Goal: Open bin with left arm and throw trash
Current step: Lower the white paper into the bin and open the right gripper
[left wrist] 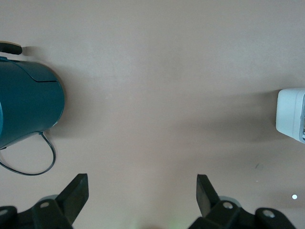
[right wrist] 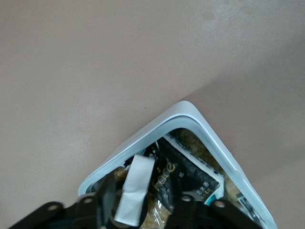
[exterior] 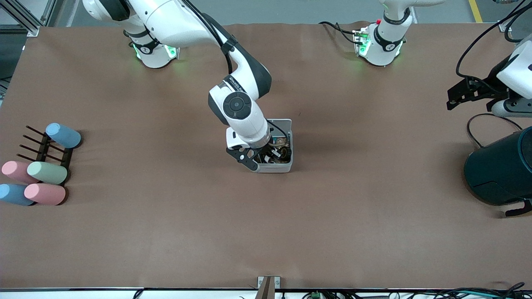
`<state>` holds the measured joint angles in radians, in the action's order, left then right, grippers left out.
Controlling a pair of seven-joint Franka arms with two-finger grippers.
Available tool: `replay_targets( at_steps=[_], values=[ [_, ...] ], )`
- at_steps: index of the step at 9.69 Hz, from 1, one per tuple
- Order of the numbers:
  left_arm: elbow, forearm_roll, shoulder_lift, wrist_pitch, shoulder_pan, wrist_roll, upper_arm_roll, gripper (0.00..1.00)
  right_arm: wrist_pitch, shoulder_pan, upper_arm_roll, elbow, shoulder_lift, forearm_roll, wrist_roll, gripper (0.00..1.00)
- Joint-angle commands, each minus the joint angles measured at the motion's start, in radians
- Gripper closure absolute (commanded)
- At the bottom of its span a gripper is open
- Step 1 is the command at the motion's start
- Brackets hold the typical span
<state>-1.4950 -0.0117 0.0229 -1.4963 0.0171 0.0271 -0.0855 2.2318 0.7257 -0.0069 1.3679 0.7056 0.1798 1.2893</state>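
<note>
Right fingers (right wrist: 107, 198) part-open over trash (right wrist: 136, 188) in box (right wrist: 200, 125)

box (exterior: 279, 166) contents largely hidden under right gripper (exterior: 266, 155); teal container (exterior: 501, 170) cut by frame edge.
</note>
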Motion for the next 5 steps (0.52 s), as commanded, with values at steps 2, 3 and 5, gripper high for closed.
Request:
replay_targets(
  at_steps=[2, 3, 5],
  values=[
    [0.018, -0.008, 0.008, 0.007, 0.001, 0.013, -0.002, 0.0, -0.111, -0.008, 0.002, 0.004, -0.034, -0.002, 0.01, 0.01],
    [0.018, -0.004, 0.008, 0.008, 0.0, 0.014, -0.002, 0.0, -0.16, -0.022, 0.002, 0.003, -0.058, -0.002, 0.008, 0.01],
    [0.018, -0.002, 0.008, 0.007, -0.003, 0.024, 0.0, 0.0, -0.243, -0.083, 0.002, 0.005, -0.156, -0.002, 0.015, 0.01]
  ],
)
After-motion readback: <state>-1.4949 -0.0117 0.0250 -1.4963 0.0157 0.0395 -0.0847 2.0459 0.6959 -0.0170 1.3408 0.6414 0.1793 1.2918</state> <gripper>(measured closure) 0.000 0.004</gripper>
